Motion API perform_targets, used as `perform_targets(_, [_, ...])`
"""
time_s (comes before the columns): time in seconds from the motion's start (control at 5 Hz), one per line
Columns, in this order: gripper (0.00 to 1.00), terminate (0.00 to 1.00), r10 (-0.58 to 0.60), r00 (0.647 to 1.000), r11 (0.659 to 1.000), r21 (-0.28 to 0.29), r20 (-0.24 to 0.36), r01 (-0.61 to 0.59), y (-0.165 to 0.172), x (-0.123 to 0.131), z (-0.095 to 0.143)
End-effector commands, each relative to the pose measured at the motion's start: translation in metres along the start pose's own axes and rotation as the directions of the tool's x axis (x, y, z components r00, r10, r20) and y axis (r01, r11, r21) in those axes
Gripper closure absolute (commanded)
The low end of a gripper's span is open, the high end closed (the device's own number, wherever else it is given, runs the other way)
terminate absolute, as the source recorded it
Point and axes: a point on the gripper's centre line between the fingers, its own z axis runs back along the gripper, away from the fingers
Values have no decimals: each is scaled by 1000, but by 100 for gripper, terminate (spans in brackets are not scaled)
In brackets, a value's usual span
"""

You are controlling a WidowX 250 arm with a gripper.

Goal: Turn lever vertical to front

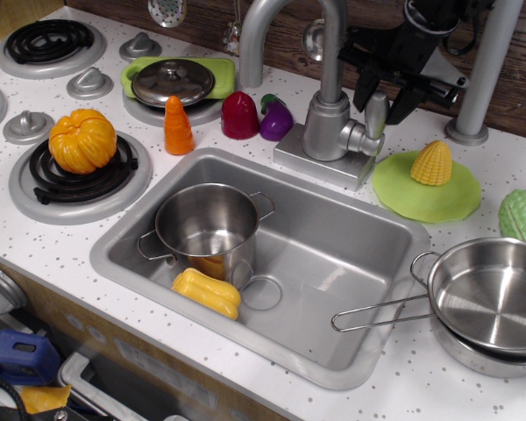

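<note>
The lever (374, 123) is a short silver-grey paddle that stands upright on a stubby hub on the right side of the faucet base (326, 132), under the tall arched spout (289, 26). My black gripper (382, 95) comes down from the upper right. Its jaws are open and its two fingers (363, 91) straddle the top of the paddle, one on each side. I cannot tell if the pads touch the paddle.
The sink (333, 254) holds a steel pot (208, 226) and a yellow toy (207, 292). A corn cob (431, 163) on a green plate sits right of the faucet. A grey post (475, 79) stands behind. Stacked pans (486, 298) are at the right. Toy vegetables (240, 116) are left of the faucet.
</note>
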Motion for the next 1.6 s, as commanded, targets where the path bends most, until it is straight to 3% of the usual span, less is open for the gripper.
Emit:
perform_targets(0.0, [100, 0, -5, 1000, 999, -50, 4, 5, -3, -11, 29])
perform_targets(0.8, [100, 0, -9, 999, 993, -119, 42, 14, -6, -40, -18])
perform_targets(1.0, [0, 0, -25, 999, 992, -126, 38, 30, -2, -35, -10])
perform_targets(1.2, [0, 0, -30, 999, 992, -119, 15, 32, -1, -32, 2])
perform_targets(1.4, [0, 100, -30, 1000, 994, -106, -5, 29, -3, -33, 12])
